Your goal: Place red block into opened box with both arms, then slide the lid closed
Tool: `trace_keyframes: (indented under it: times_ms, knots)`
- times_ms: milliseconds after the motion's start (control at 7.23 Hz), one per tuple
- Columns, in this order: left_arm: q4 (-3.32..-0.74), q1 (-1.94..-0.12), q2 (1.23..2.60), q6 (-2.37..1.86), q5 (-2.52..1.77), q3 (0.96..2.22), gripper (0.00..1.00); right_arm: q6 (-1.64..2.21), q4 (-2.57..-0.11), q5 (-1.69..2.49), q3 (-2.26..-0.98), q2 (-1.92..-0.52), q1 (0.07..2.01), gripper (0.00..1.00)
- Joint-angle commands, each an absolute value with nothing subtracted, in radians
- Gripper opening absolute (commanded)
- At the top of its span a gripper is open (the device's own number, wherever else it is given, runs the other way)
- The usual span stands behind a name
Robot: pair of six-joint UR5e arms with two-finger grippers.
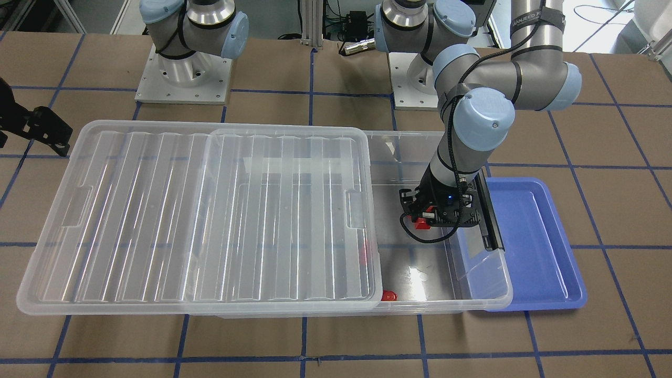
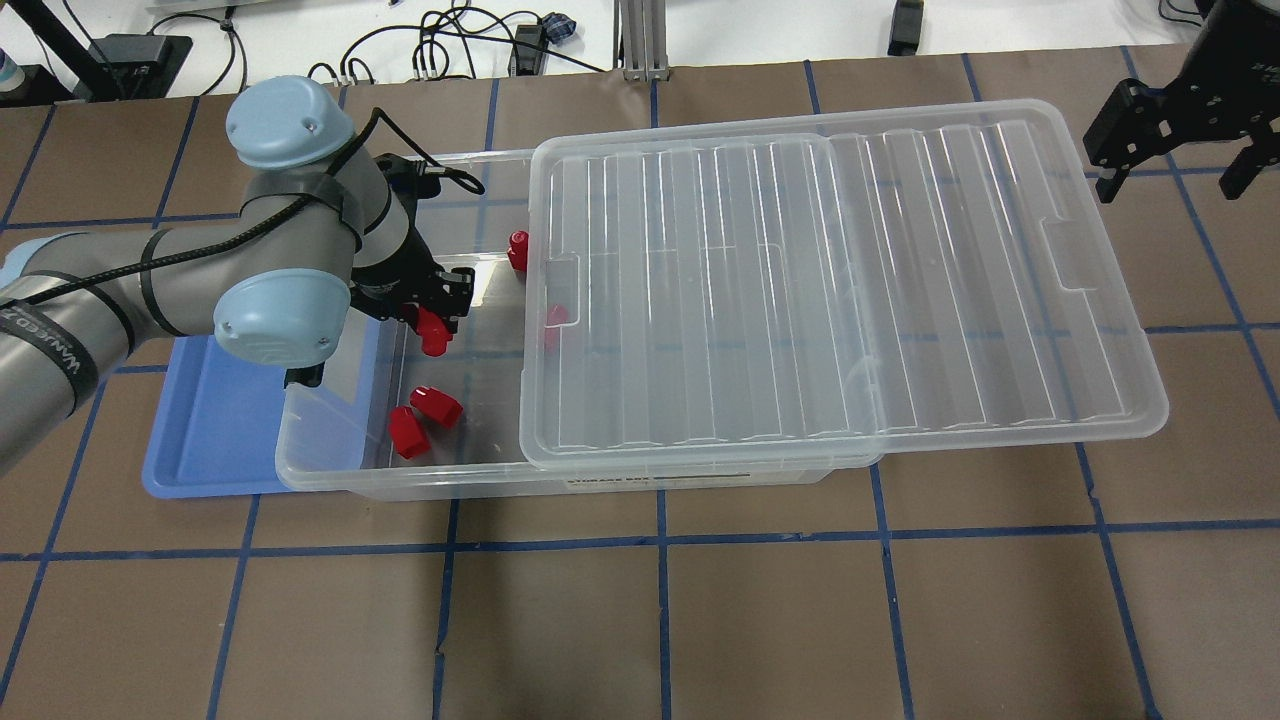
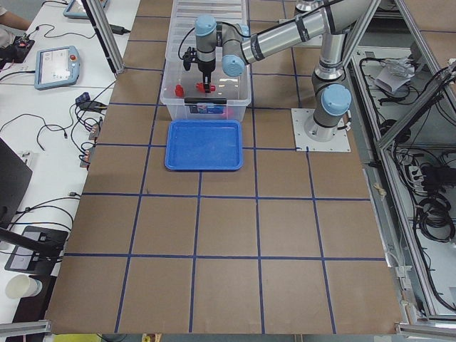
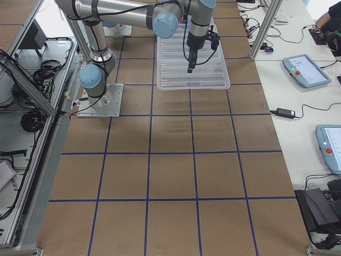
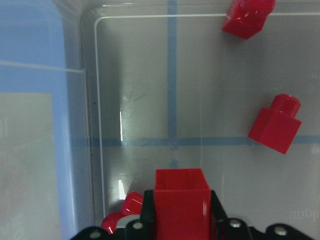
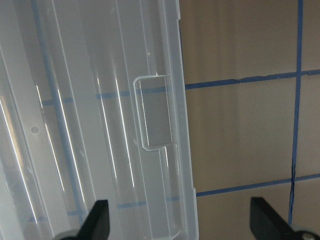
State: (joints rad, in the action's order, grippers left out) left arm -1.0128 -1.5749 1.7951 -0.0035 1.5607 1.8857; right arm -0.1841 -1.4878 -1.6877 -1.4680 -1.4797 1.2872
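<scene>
My left gripper [image 2: 432, 322] is shut on a red block [image 5: 181, 200] and hangs over the uncovered end of the clear box [image 2: 400, 480]. The same gripper [image 1: 422, 220] shows from the front, inside the box walls. Several more red blocks lie on the box floor, among them a pair [image 2: 420, 418] near the front wall and one [image 5: 275, 125] ahead of the held block. The ribbed clear lid [image 2: 850, 290] covers most of the box and overhangs toward my right. Off that far end, my right gripper [image 2: 1175, 165] is open, its fingers [image 6: 97, 220] wide apart above the lid's notch [image 6: 155, 112].
A blue tray [image 2: 210, 430] lies flat against the box's short end, under my left arm. The box's black bar handle [image 1: 488, 210] faces that tray. Brown table panels with blue tape lines surround everything. Both arm bases [image 1: 184, 79] stand at the robot side.
</scene>
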Motion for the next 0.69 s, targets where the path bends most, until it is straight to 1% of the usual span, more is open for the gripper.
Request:
trace_keyframes:
  times_ms: [0, 553]
  knots:
    - [-0.962, -1.585, 1.844, -0.009, 1.56, 1.891, 0.0, -0.184, -1.488, -1.684, -1.468, -1.483, 1.289, 1.0]
    - [-0.923, -1.586, 1.908, 0.006, 1.563, 1.901, 0.0, -0.184, -1.493, -1.683, -1.456, -1.476, 1.289, 1.0]
